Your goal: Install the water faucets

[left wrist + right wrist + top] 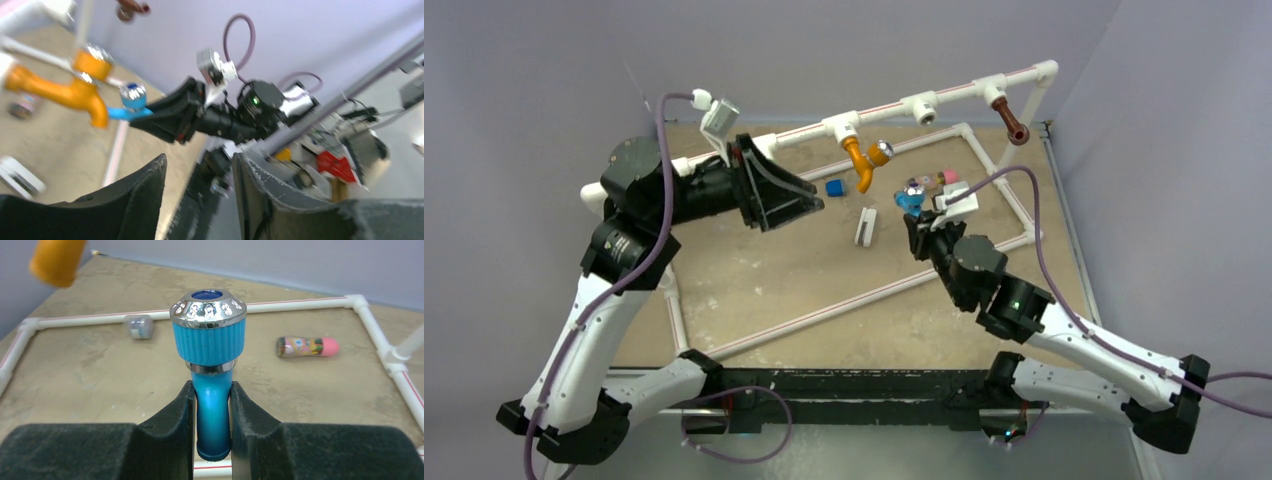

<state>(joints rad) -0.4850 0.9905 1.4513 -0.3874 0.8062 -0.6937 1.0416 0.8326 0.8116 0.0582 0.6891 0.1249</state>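
1. The blue faucet is glossy turquoise plastic. It has a smooth round stem, a thin chrome band, then a wider ribbed blue collar. A studded chrome ring with a dark round hole at its centre caps the collar.
2. The right gripper is clenched on the stem. Its matte black, foam-like fingers press on either side. The stem's blunt end sits deep between them, and the collar stands clear beyond their tips.
3. The faucet's long axis runs straight out along the fingers, the stem's other end leading and the collar standing up from its side. In the top view it points away from the gripper toward the far white pipe rail.
4. The orange faucet hangs from a white tee on that rail, beyond the right gripper's tip and a little to its left. Its curved spout bends downward and a silver knob sits at its side.
5. The brown faucet hangs from the same rail, well beyond the right gripper and off to its right.
6. The left gripper has its fingers spread with nothing between them. Its blurred wrist view shows the blue and orange faucets ahead of it.
7. A cylinder with a pink cap lies on the worn, sandy table beyond the right fingertips, to their right. A small silver piece lies to their left. A blue cube sits just ahead of the left gripper's tips.
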